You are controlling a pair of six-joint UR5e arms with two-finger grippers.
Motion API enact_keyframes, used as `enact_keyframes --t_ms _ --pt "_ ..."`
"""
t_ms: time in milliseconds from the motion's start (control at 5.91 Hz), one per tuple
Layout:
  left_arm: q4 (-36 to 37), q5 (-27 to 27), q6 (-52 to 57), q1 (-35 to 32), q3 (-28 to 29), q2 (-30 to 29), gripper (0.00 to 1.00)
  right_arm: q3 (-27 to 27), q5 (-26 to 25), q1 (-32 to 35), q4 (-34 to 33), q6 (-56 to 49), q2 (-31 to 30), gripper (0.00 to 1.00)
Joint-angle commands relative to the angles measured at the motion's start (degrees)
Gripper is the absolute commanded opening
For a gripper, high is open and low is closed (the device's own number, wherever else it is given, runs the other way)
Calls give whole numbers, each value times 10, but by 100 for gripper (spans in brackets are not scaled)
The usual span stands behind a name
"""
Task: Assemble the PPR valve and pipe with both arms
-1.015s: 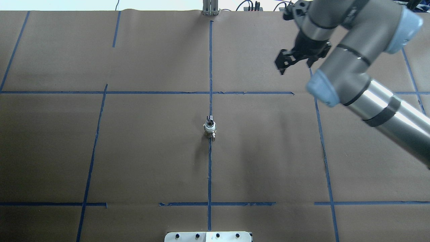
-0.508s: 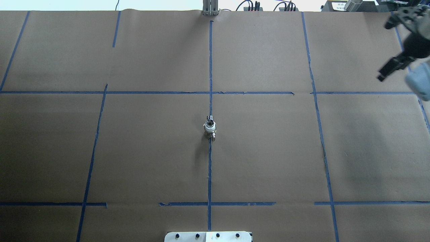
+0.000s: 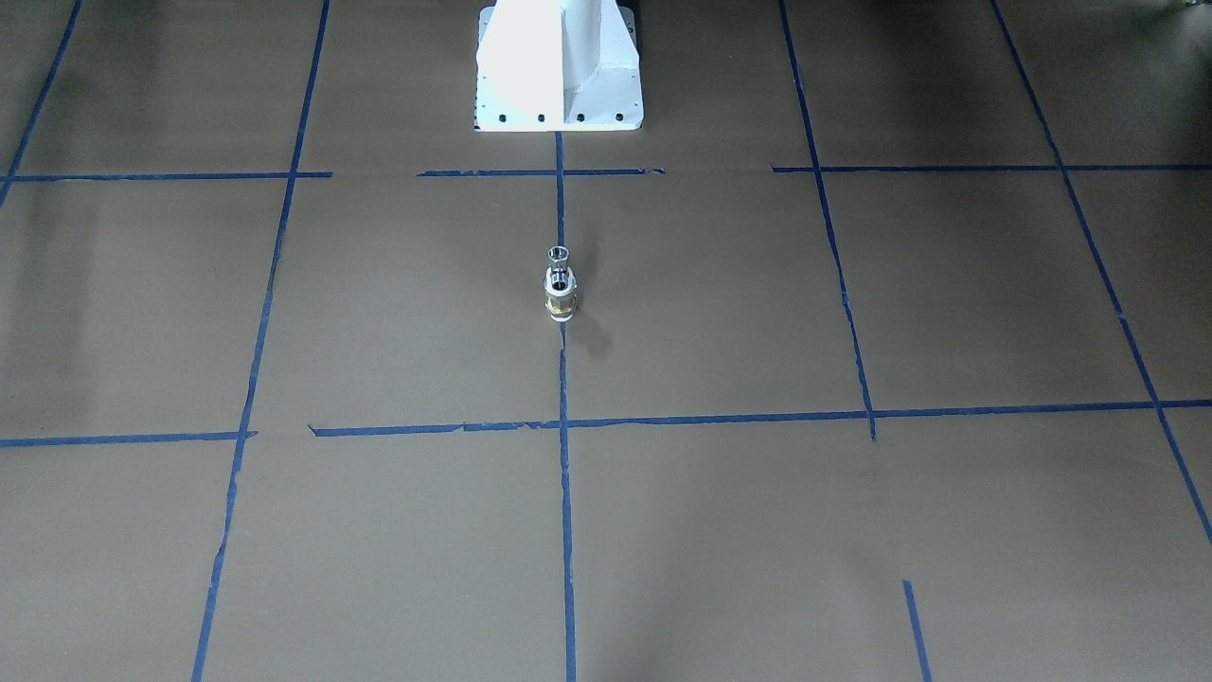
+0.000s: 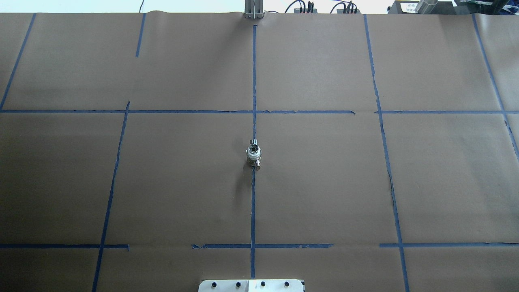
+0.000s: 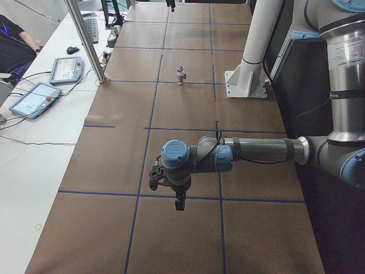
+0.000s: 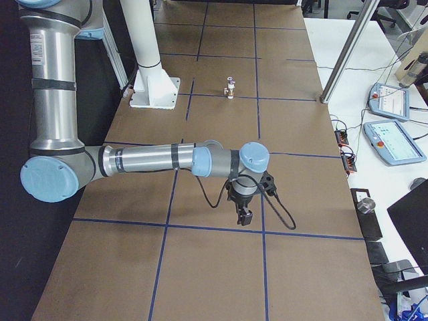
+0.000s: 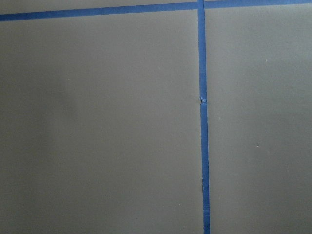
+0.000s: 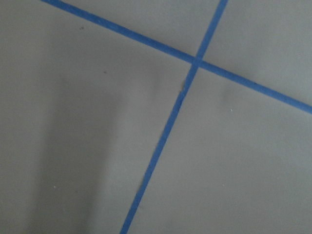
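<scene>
The PPR valve (image 3: 560, 304), white with a brass band, stands upright at the table's middle on the blue centre tape line. The chrome T-shaped pipe (image 3: 559, 256) sits joined on top of it. The pair also shows in the overhead view (image 4: 254, 153) and small in both side views (image 5: 181, 75) (image 6: 230, 87). My left gripper (image 5: 179, 202) hangs over the table far from the pair. My right gripper (image 6: 245, 217) does the same at the other end. I cannot tell whether either is open or shut. Both wrist views show only paper and tape.
Brown paper with blue tape lines (image 4: 253, 81) covers the table. The white robot base (image 3: 559, 66) stands at the near edge. Tablets and cables (image 5: 65, 68) lie on the white side table beyond the far edge.
My right arm has swung right and left the overhead view. The valve and pipe have not moved.
</scene>
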Motion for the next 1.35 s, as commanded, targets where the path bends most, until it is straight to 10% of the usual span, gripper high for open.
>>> enact_keyframes --t_ms 0,1185 --pt "-1 1 1 0 -8 12 100 5 -1 16 -1 0 -32 100" --pt "-2 0 1 0 -8 13 100 5 0 17 -1 0 -39 100"
